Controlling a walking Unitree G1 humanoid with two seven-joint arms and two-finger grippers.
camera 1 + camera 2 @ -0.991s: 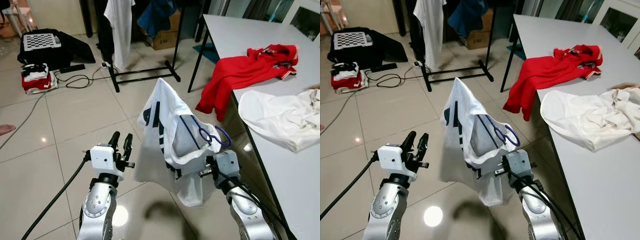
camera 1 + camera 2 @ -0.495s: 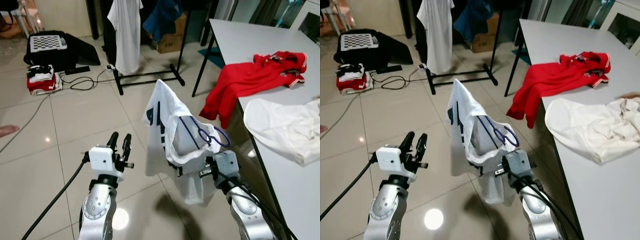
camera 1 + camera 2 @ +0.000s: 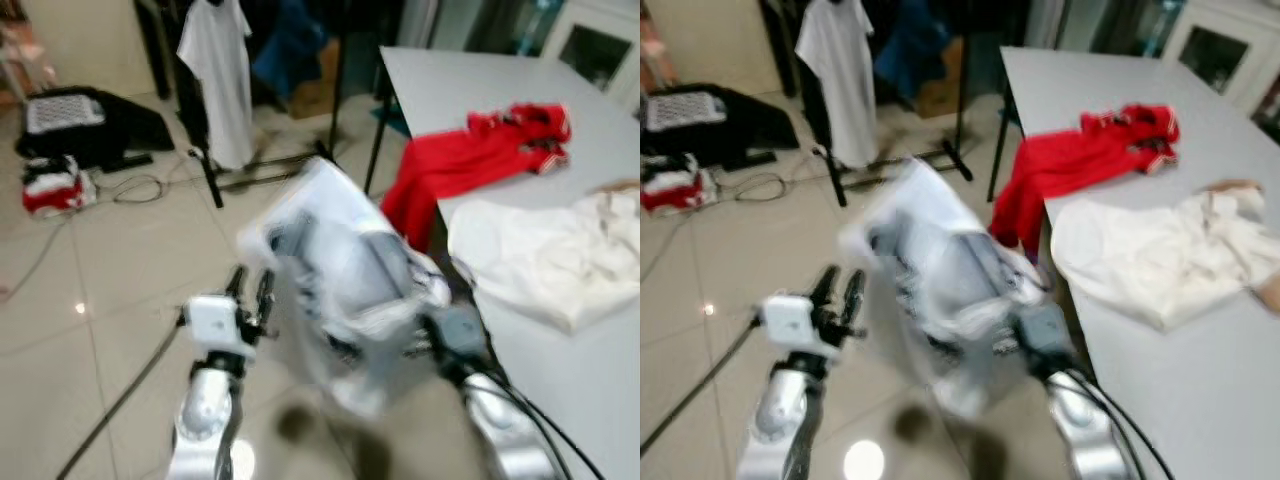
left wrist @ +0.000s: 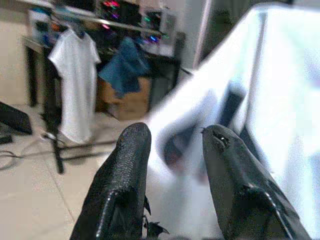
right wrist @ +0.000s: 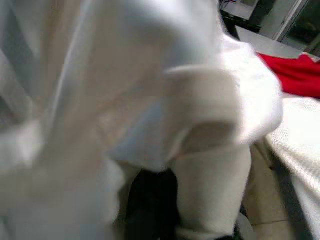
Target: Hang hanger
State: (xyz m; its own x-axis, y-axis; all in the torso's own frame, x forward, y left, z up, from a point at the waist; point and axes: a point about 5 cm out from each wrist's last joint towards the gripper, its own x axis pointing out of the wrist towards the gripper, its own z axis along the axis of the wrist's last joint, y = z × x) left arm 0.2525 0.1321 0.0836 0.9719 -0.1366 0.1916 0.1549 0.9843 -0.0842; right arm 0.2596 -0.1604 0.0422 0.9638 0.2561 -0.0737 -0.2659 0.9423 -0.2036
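Observation:
A white shirt with dark stripes [image 3: 340, 270] hangs on a hanger in front of me, badly blurred; the hanger itself cannot be made out under the cloth. My right gripper [image 3: 432, 335] holds it up from below, its fingers covered by the fabric [image 5: 150, 100]. Just left of the shirt, my left gripper [image 3: 250, 290] stands upright and open, with nothing between its fingers [image 4: 127, 170]. The clothes rack [image 3: 260, 170] stands ahead on the floor, with a white T-shirt [image 3: 213, 80] and a blue garment [image 4: 122, 65] hanging on it.
A grey table [image 3: 450, 80] runs along my right, with a red garment [image 3: 470, 160] draped over its edge and a white one [image 3: 540, 250] beside it. A black bag [image 3: 70, 115], a red and white pile [image 3: 55, 185] and cables lie on the tiled floor at left.
The whole picture has shifted and blurred, so the camera is moving. The shirt has swung leftward, closer to my left gripper. Both grippers keep their states.

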